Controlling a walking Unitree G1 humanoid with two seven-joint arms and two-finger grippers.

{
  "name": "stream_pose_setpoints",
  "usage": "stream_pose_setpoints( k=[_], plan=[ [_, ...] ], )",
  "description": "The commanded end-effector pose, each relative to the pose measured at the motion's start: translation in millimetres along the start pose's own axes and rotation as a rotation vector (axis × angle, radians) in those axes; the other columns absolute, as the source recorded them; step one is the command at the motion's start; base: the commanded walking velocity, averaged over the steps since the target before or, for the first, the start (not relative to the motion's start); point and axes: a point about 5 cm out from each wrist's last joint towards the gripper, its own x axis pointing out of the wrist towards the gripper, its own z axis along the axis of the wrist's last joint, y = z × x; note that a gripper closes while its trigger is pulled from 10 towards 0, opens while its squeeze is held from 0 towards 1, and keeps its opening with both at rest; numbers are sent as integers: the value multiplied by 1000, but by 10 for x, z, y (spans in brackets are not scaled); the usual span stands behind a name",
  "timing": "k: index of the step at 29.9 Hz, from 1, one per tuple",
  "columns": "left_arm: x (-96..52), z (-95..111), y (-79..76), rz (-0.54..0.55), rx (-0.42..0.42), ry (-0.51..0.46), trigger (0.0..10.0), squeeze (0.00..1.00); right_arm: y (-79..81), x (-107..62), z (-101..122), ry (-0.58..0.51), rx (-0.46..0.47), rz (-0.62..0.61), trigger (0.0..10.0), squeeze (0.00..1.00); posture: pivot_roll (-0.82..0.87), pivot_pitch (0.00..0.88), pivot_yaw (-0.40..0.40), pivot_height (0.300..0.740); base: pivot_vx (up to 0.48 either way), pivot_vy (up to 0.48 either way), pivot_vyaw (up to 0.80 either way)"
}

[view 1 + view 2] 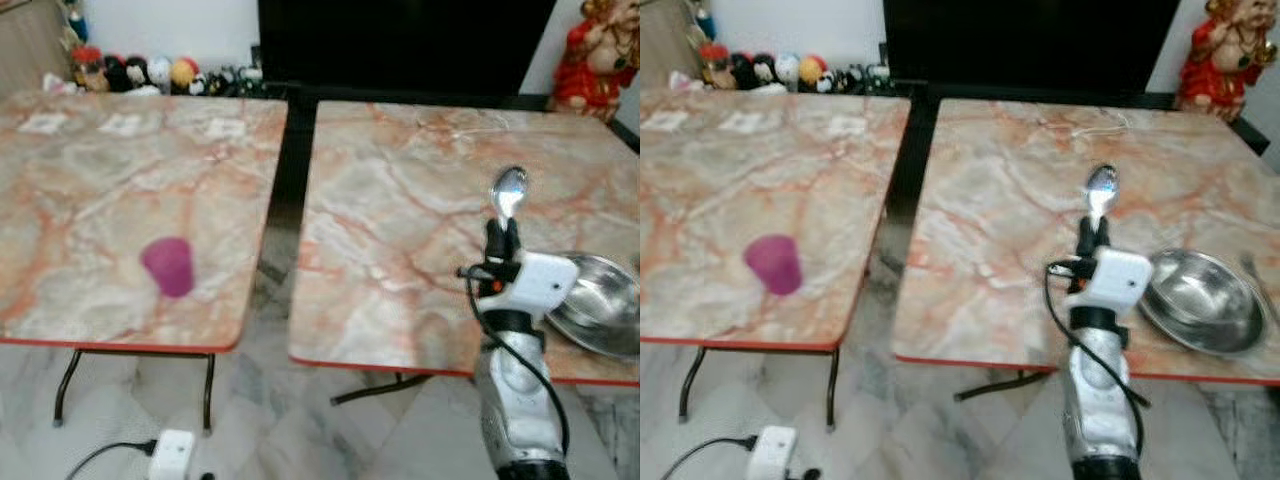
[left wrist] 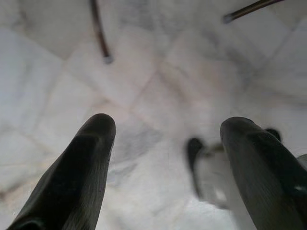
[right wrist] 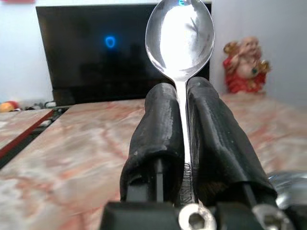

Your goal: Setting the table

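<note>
My right gripper (image 1: pixel 503 232) is shut on a silver spoon (image 1: pixel 509 193), whose bowl stands upright above the fingertips. It hovers over the front of the right marble table (image 1: pixel 400 200), just left of a steel bowl (image 1: pixel 600 305) near the middle of that table's front edge. In the right wrist view the spoon (image 3: pixel 180 38) rises between the two black fingers (image 3: pixel 156 124). A pink cup (image 1: pixel 168 265) stands on the left table (image 1: pixel 90 180) near its front edge. My left gripper (image 2: pixel 163 129) hangs open over the floor, nothing between its fingers.
A dark gap (image 1: pixel 290 150) separates the two tables. A black TV screen (image 1: pixel 400 40) stands behind them, a red figurine (image 1: pixel 590 55) at the back right, small toys (image 1: pixel 130 72) at the back left. My left gripper's white housing with cable is above the floor.
</note>
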Motion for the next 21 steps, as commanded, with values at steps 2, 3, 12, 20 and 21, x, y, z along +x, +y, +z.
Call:
stream_pose_setpoints(
  k=[2, 3, 12, 20, 21],
  plan=[
    [-25, -81, 52, 8, 8, 32, 10000, 0, 65, 8, 20, -7, 8, 13, 10000, 0, 81, 11, -41, 740, 0, -480, 0],
    [-25, -81, 52, 8, 8, 32, 10000, 0, 65, 8, 20, -7, 8, 13, 10000, 0, 81, 11, -41, 740, 0, -480, 0],
    [-28, -91, 55, 9, 6, 35, 10000, 0, 57, -7, 3, 5, 5, 9, 10000, 0, 75, 31, -40, 740, 0, -480, 0],
    [-26, -96, 50, 19, 5, 41, 10000, 0, 39, -9, 4, 6, 0, 3, 10000, 0, 74, 36, -40, 740, 0, -354, 0],
    [-26, -96, 50, 19, 5, 41, 10000, 0, 39, -9, 4, 6, 0, 3, 10000, 0, 74, 36, -40, 740, 0, 0, 0]
  ],
)
